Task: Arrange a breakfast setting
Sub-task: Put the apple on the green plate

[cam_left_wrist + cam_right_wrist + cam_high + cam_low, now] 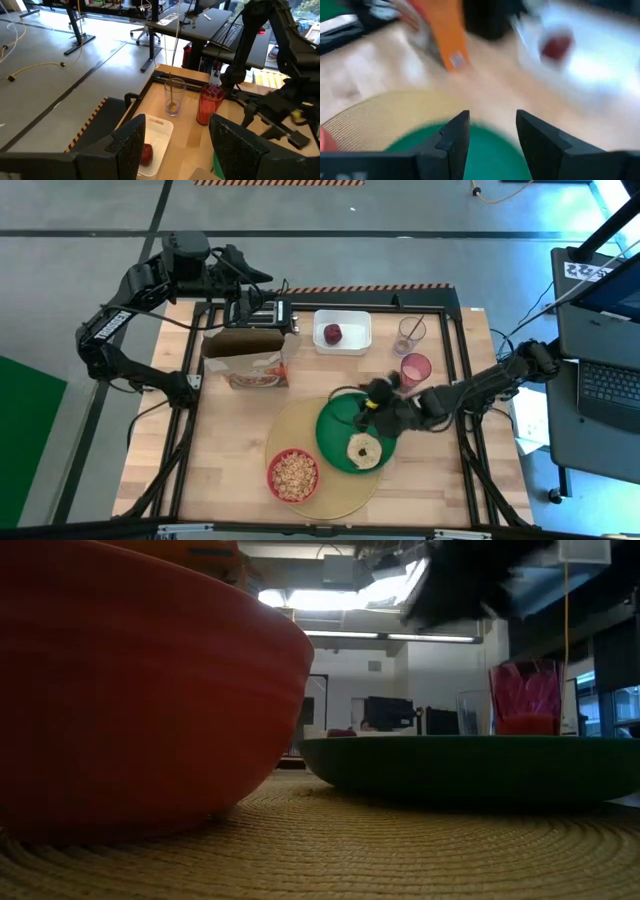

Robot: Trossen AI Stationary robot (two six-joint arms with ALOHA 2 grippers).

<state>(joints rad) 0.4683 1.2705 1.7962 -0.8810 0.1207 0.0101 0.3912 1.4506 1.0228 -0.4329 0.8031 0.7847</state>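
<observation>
The round tan mat [300, 442] lies at the table's near middle. On it rest the green plate [335, 430] with the bagel [362, 450] and the red bowl [293, 476] filled with cereal. The small red apple [331, 334] lies in the white tray [355, 330]. The pink cup [415, 368] stands upright beside the mat. My right gripper [372, 392] hangs open above the plate's far edge [490, 160], nothing between its fingers. My left gripper [255, 275] waits open, high over the far left, above the toaster [262, 313].
An open cereal box [250, 358] stands left of the tray, near the toaster. A clear glass [410, 332] with a stick in it stands behind the pink cup. Bare wood shows on the table's left and near right.
</observation>
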